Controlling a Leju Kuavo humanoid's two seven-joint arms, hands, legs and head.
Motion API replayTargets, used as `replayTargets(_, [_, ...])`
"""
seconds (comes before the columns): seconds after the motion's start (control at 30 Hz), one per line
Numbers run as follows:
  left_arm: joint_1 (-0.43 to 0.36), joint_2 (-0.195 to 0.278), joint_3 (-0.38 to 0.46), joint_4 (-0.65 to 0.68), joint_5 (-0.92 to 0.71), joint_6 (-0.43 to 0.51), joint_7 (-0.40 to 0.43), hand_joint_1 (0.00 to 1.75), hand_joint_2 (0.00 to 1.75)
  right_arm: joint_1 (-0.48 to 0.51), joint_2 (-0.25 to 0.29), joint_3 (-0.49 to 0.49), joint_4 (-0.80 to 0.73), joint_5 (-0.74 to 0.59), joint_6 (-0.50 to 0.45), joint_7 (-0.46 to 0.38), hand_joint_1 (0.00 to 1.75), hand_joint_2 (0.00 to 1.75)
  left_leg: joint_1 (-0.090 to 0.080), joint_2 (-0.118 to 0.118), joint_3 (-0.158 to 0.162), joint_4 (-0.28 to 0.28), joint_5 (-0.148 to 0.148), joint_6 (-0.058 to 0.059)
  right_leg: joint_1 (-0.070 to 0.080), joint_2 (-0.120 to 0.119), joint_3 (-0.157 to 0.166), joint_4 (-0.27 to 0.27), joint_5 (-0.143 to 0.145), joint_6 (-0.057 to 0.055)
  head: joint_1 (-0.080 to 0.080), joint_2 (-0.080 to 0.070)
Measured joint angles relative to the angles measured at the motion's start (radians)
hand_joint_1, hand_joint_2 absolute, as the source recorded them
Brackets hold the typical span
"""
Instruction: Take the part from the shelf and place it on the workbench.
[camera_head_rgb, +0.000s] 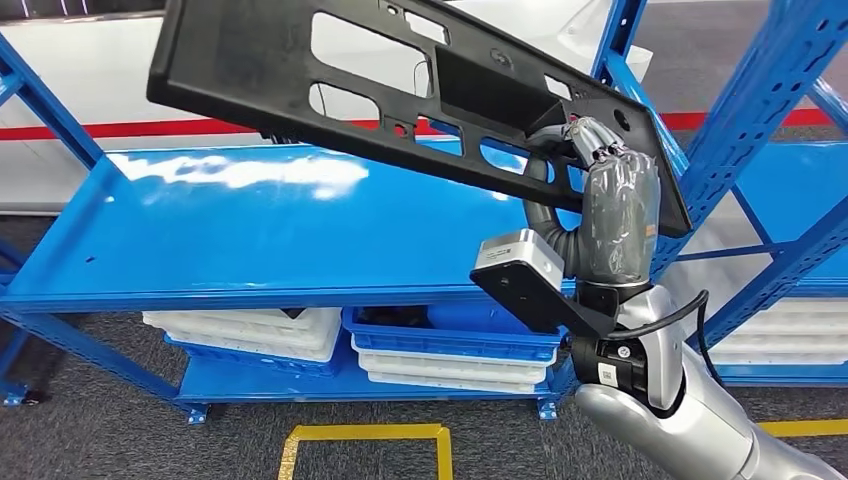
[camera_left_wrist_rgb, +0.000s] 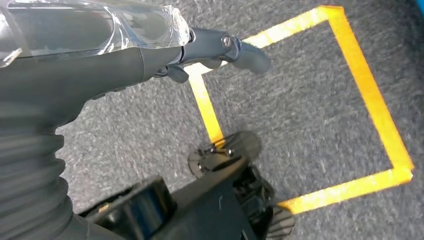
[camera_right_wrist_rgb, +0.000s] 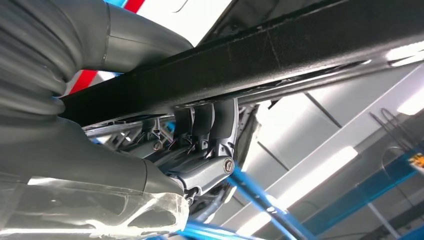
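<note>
Black part (camera_head_rgb: 400, 90), gripped by right hand (camera_head_rgb: 612, 190), hangs above blue shelf (camera_head_rgb: 250, 240).

My right hand (camera_head_rgb: 612, 195) sits behind the black part (camera_head_rgb: 400, 90); fingers go through a cutout in the head view, and I can't make out the fingertips. The part's top edge is cut off by the head view's upper border. In the right wrist view the part (camera_right_wrist_rgb: 260, 55) crosses as a dark bar, its right end past the frame, covering most of my fingers (camera_right_wrist_rgb: 210, 125).

Left hand (camera_left_wrist_rgb: 150, 55): palm side turned away, fingers (camera_left_wrist_rgb: 240, 50) partly cut off.

Blue bin (camera_head_rgb: 450, 335) on the lower shelf: contents too dark to tell.
</note>
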Motion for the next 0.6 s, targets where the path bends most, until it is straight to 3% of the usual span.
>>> replayTargets(0.07, [0.000,-0.001,0.000,0.000,0.000,0.000,0.000,0.00,1.75,-0.001,-0.001,-0.001,-0.002,-0.004,0.001,0.000,1.75,1.75,0.006,0.001,-0.006,0.018,-0.014,-0.006,0.004,0.000,-0.003,0.000,0.004,-0.021,-0.001,0.000])
replayTargets(0.1, [-0.001,-0.001,0.000,0.000,0.000,0.000,0.000,0.00,1.75,-0.003,-0.001,-0.001,-0.004,-0.005,0.002,-0.001,1.75,1.75,0.006,0.001,-0.026,0.061,-0.040,-0.004,0.006,-0.001,-0.004,-0.001,0.007,-0.030,-0.003,0.000])
replayTargets(0.2, [0.000,-0.001,0.000,0.000,0.000,0.001,0.000,0.00,1.75,-0.003,-0.001,-0.001,-0.006,-0.011,0.009,-0.001,1.75,1.75,-0.012,0.000,-0.133,0.289,-0.148,0.011,0.017,-0.001,-0.012,-0.002,0.011,-0.046,-0.006,0.000])
replayTargets(0.23, [0.001,-0.001,0.000,0.000,0.000,0.002,-0.001,0.00,1.75,-0.003,-0.001,0.000,-0.006,-0.015,0.013,-0.001,1.75,1.75,-0.020,0.000,-0.155,0.333,-0.160,0.017,0.022,-0.001,-0.014,-0.001,0.011,-0.049,-0.007,0.000])
replayTargets(0.27, [0.001,-0.001,0.000,0.000,0.000,0.003,-0.002,0.00,1.75,-0.003,-0.001,0.000,-0.006,-0.018,0.017,-0.001,1.75,1.75,-0.026,0.000,-0.155,0.334,-0.152,0.024,0.027,-0.001,-0.014,-0.001,0.012,-0.050,-0.007,0.000])
replayTargets(0.3, [0.001,-0.001,-0.001,0.000,0.000,0.005,-0.004,0.00,1.75,-0.003,-0.001,0.000,-0.006,-0.020,0.020,0.000,1.75,1.75,-0.032,0.000,-0.133,0.291,-0.128,0.033,0.031,0.000,-0.014,-0.001,0.013,-0.051,-0.007,0.000])
replayTargets(0.37, [-0.001,0.000,-0.002,0.000,-0.001,0.010,-0.010,0.00,1.75,-0.004,-0.002,0.000,-0.006,-0.023,0.024,0.000,1.75,1.75,-0.046,0.000,-0.056,0.141,-0.068,0.057,0.038,0.000,-0.012,-0.001,0.013,-0.050,-0.007,0.000])
replayTargets(0.43, [-0.003,0.000,-0.005,0.000,-0.002,0.014,-0.013,0.00,1.75,-0.005,-0.002,0.000,-0.006,-0.026,0.025,0.002,1.75,1.75,-0.057,0.000,-0.012,0.047,-0.040,0.075,0.041,0.001,-0.010,-0.002,0.013,-0.045,-0.007,0.000])
replayTargets(0.53, [-0.002,0.001,-0.008,0.000,-0.002,0.018,-0.013,0.00,1.75,-0.008,-0.002,-0.001,-0.007,-0.037,0.023,0.005,1.75,1.75,-0.061,0.000,-0.008,0.030,-0.031,0.086,0.039,0.000,-0.010,-0.003,0.012,-0.029,-0.007,0.000])
replayTargets(0.6, [-0.002,0.001,-0.009,0.000,0.000,0.019,-0.012,0.00,1.75,-0.010,-0.003,-0.001,-0.008,-0.052,0.023,0.008,1.75,1.75,-0.056,0.001,-0.003,0.020,-0.020,0.095,0.038,-0.001,-0.029,0.038,-0.017,-0.022,-0.006,0.000])
